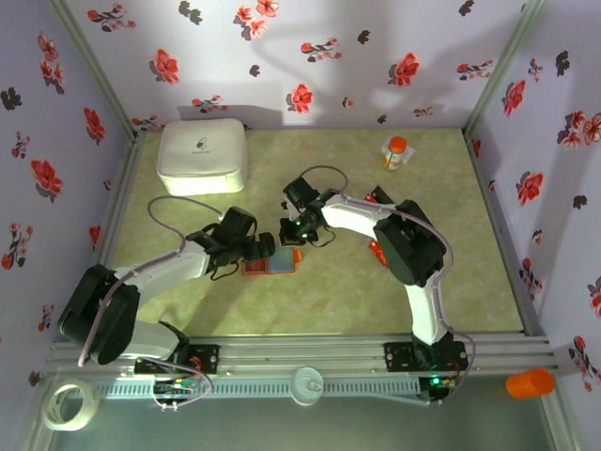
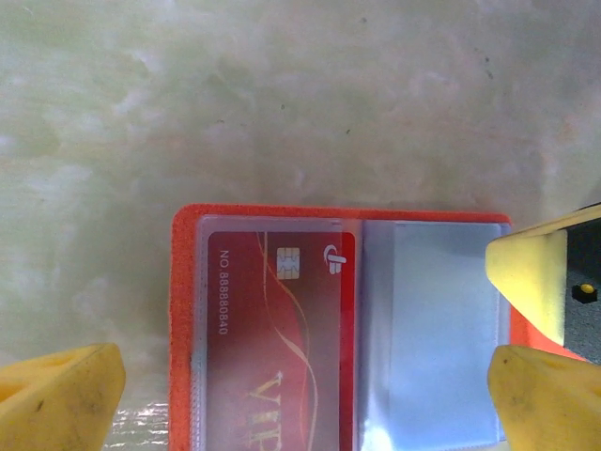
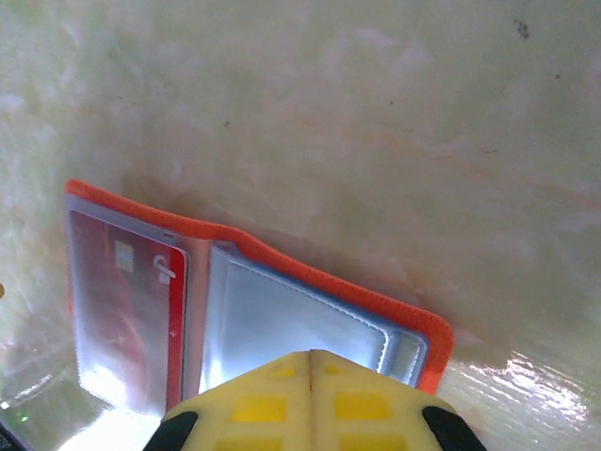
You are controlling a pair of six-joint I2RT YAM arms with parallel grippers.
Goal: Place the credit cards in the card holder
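Hanging over the holder's [image 3: 282,319] empty pocket, the right tool [image 3: 312,376] is closed, probably pinching its thin edge. The left tool [image 2: 300,385] straddles the holder at the counter's [image 2: 282,94] middle, spread wide to steady it; one red card [image 2: 272,348] sits pocketed.

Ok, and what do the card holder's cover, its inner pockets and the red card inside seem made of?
The card holder cover: orange-red, matte, slightly fuzzy at the edge, likely fabric or felt. Its inner pockets: soft clear plastic film, glossy, see-through and catching glare. The red card: smooth, stiff-looking printed plastic with a metallic chip.
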